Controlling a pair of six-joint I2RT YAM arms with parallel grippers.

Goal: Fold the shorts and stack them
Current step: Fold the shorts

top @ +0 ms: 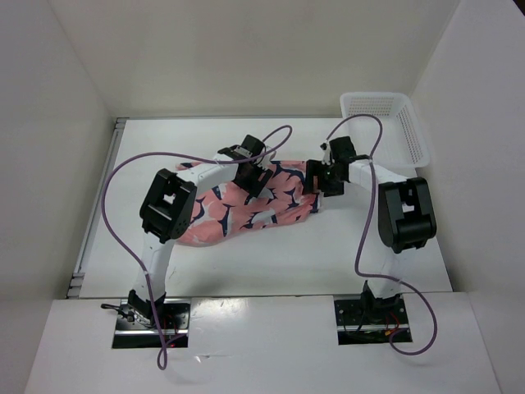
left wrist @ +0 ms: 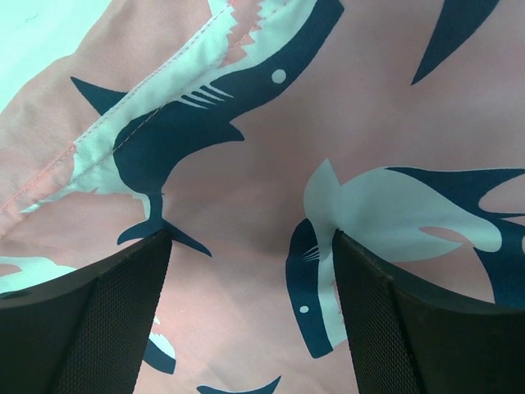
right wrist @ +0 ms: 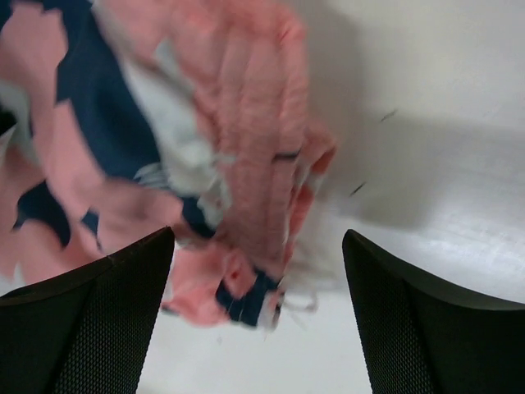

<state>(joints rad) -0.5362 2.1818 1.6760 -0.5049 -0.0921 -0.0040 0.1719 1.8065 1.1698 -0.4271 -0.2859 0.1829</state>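
The salmon-pink shorts with navy and white fish-like prints lie spread on the white table, between the two arms. My left gripper hangs over their upper middle, open, its fingers apart just above flat fabric. At the right end of the shorts my right gripper stands open. The bunched, gathered edge of the shorts lies between and just beyond its fingers, not gripped, and the view is blurred.
A white mesh basket stands at the back right corner of the table. White walls close in the left, back and right sides. Purple cables loop over both arms.
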